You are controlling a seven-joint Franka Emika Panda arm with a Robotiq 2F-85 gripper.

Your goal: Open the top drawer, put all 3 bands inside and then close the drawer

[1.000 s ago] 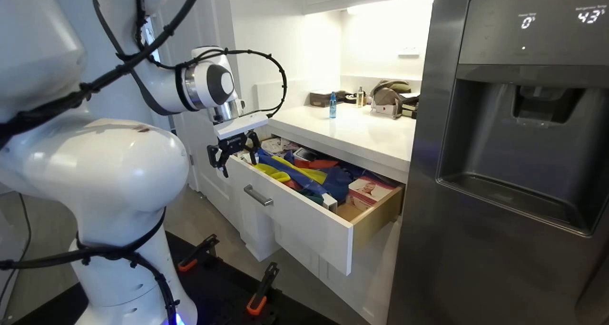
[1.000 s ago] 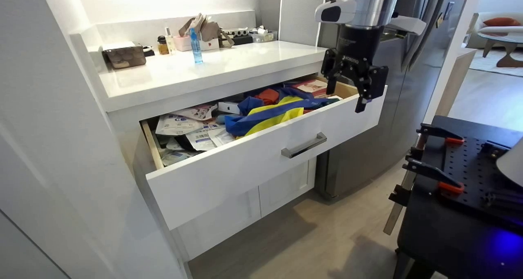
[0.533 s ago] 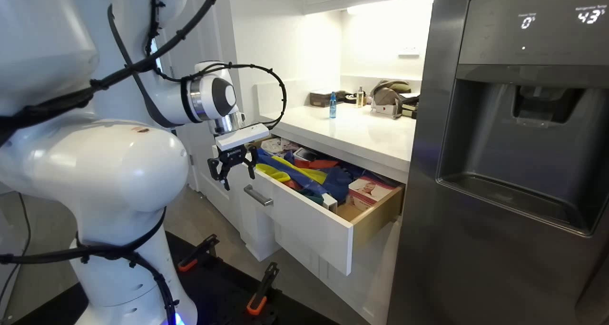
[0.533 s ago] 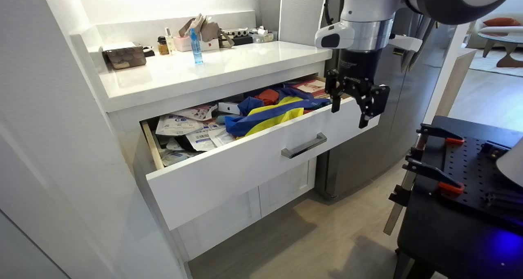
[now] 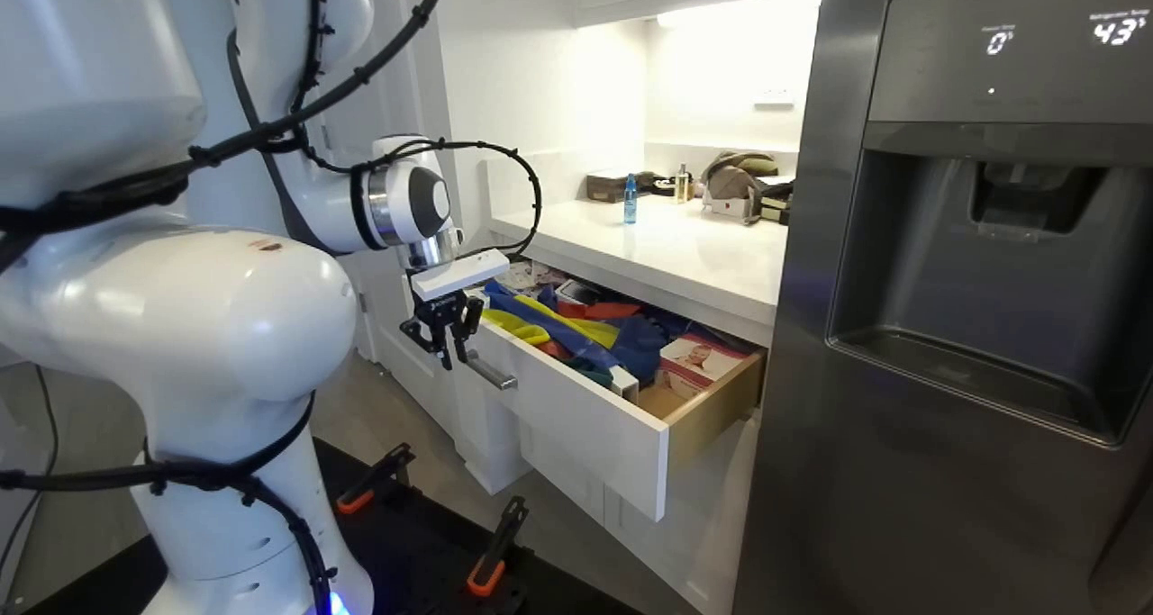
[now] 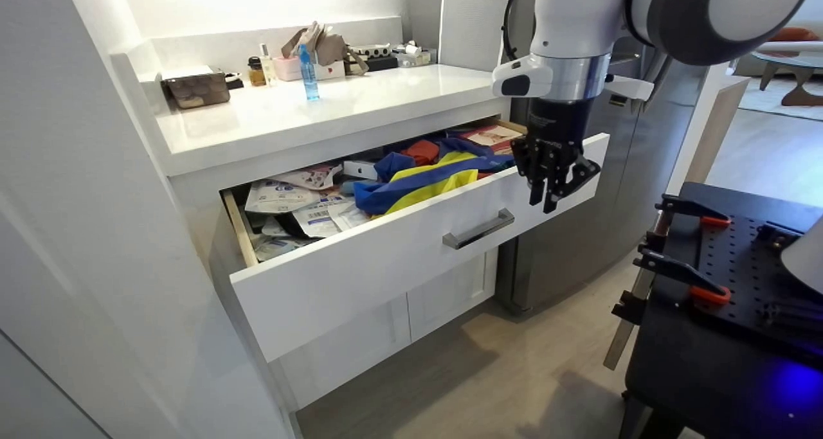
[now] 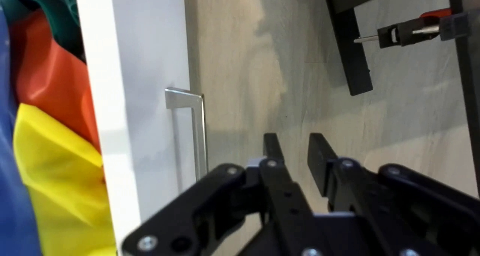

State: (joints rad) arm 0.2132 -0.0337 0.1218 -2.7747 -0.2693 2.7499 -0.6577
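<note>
The top drawer [image 6: 360, 285] is pulled out, its white front and silver bar handle [image 6: 479, 230] showing in both exterior views. Inside it lie the bands, bunched and overlapping: a yellow band [image 7: 63, 181] and red-orange band material [image 7: 52, 72], with blue strips [image 6: 386, 198] across them. How many separate bands there are I cannot tell. My gripper [image 7: 293, 136] hangs fingers down outside the drawer front, near the handle [image 7: 200, 136]. In the wrist view its fingers are apart by a narrow gap, with only floor seen between them. It holds nothing.
White packets [image 6: 315, 211] and a box with a red label [image 5: 698, 363] share the drawer. On the white counter [image 5: 649, 246] above stand a blue bottle [image 5: 630, 199] and bags. A grey fridge [image 5: 901, 471] stands beside the drawer. Clamps [image 6: 681, 272] grip a black table.
My gripper has come down from above the drawer's rim level to in front of its face. Its fingers have drawn from wide apart to a narrow gap. Drawer and bands have not moved.
</note>
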